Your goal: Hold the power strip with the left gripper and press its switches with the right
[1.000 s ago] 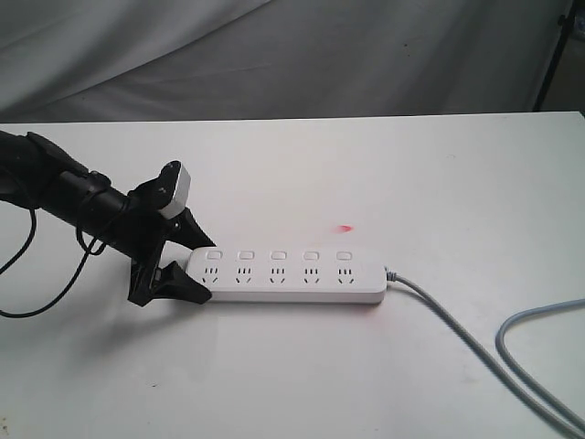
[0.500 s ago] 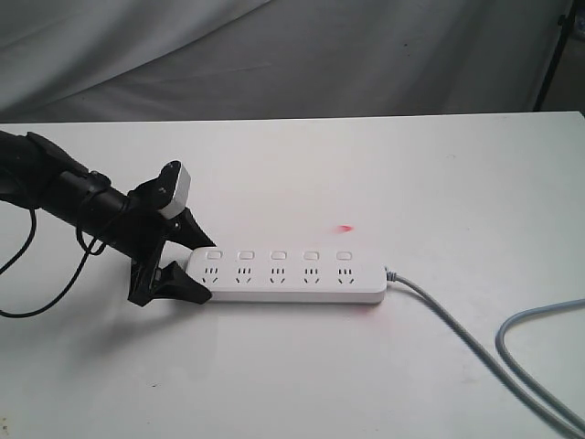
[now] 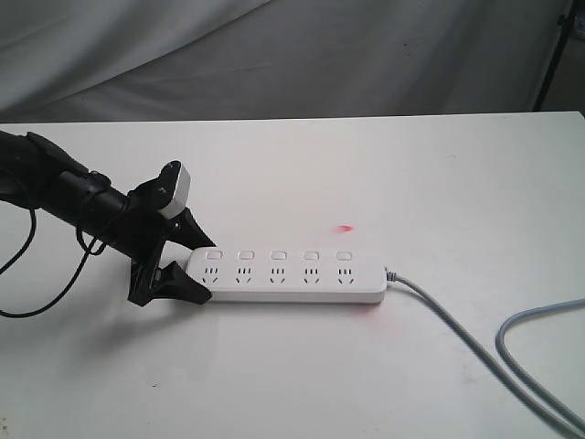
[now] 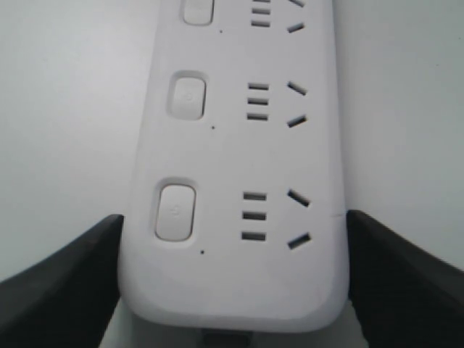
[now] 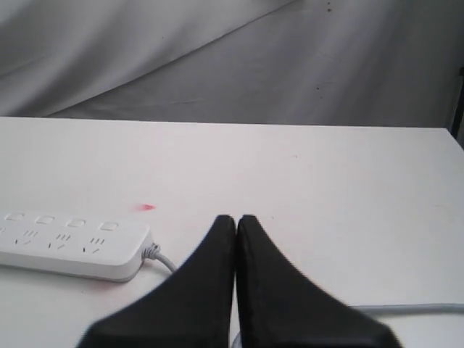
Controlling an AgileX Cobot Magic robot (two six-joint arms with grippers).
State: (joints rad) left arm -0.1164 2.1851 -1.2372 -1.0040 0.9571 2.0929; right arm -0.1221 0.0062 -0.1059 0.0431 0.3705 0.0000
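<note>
Left arm (image 3: 64,187): enters low from the side and slopes down toward the strip, thin black wires hanging under it. The wrist is tipped down, with the white-grey block (image 3: 175,189) uppermost.

Left gripper (image 3: 203,268) (image 4: 232,290): fingers (image 4: 65,283) spread wide, one on each long side of the power strip (image 3: 292,274) (image 4: 232,145). Their inner faces meet its sides with no gap I can make out, so they are grasping its rounded end.

Strip: lies flat on the white surface (image 3: 320,155) and runs straight away from those fingertips. Its switches (image 3: 279,256) sit in a row of five beside the sockets. The nearest switch (image 4: 175,212) is just past the fingertips.

Grey cable (image 3: 457,334) (image 5: 163,261): leaves the end farthest from the left fingers and curves off across the surface.

Small red spot (image 3: 345,228) (image 5: 147,208): on the surface just beyond the strip's cable end.

Right gripper (image 5: 236,221): fingers clenched tip to tip, holding nothing. The strip's cable end (image 5: 72,246) lies ahead of the tips, well apart; no switch is touched.
</note>
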